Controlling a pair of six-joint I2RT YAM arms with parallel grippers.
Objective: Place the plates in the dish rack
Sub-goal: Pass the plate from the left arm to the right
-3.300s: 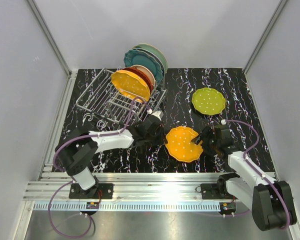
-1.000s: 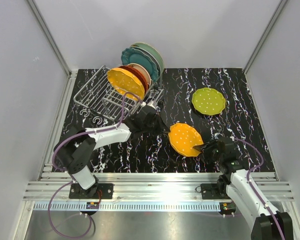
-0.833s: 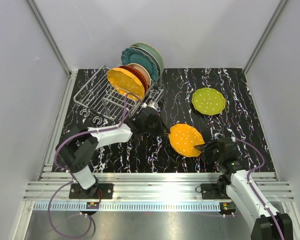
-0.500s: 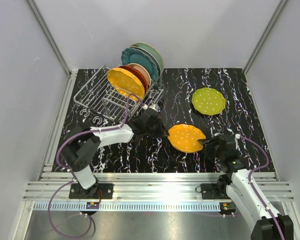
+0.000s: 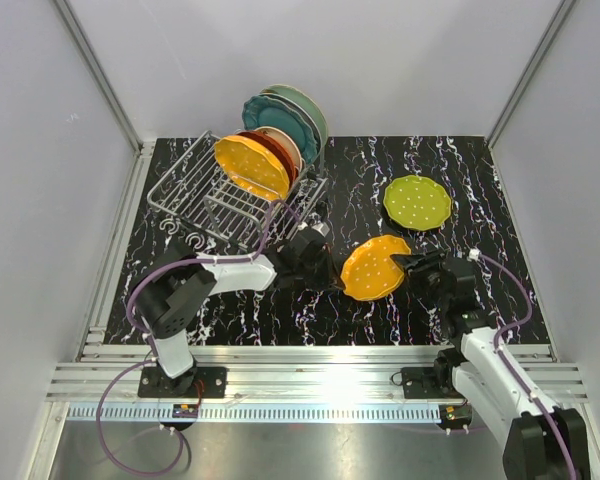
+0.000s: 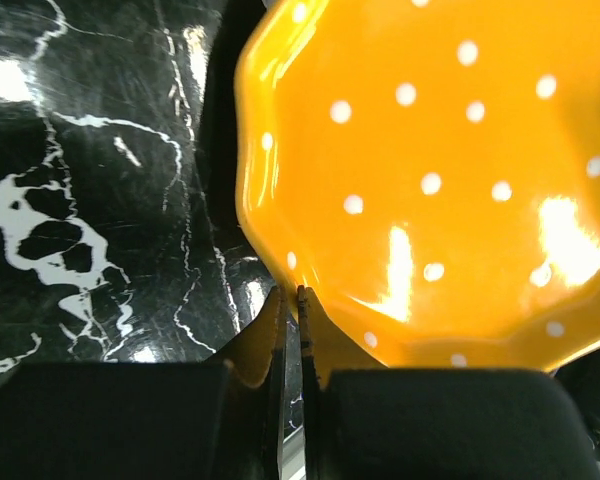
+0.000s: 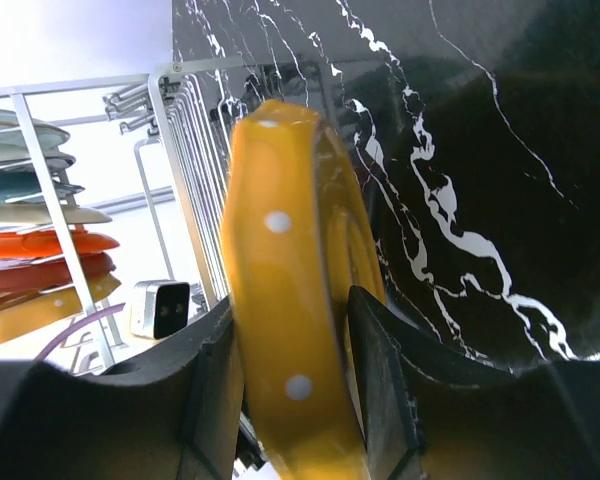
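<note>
Right gripper (image 7: 295, 345): closing around the rim of the dotted orange-yellow plate (image 5: 375, 268), jaws roughly half spread, one finger (image 7: 218, 375) at each face. Plate tipped up on edge between the two arms, dotted face turning toward the dish rack (image 5: 195, 195).

Left gripper (image 6: 292, 300): pinching fully closed, most likely gripping the plate's rim. Sitting right at the plate's rim in the left wrist view.

Dish rack: standing at the far left of the table (image 5: 480, 160), carrying at least six plates upright at its right end. Among them, from the front: second dotted orange-yellow plate (image 5: 250, 166), red-orange plate (image 5: 280, 156), cream-centred plate (image 5: 290, 143), dark teal plate (image 5: 268, 112), mint green plate (image 5: 306, 104).

Dotted lime green plate (image 5: 417, 202): lying flat on the table, well apart from the rack, beyond the right gripper.

Hard to make out:
- Racked plates overlapping, the red-orange one showing only a sliver.
- Held plate's lower edge: resting on the table or hanging clear, not showing.
- Left wrist view: cutting the plate off at top and right.
- Right wrist view: cropping the racked plates at the left edge, glare washing them out.
</note>
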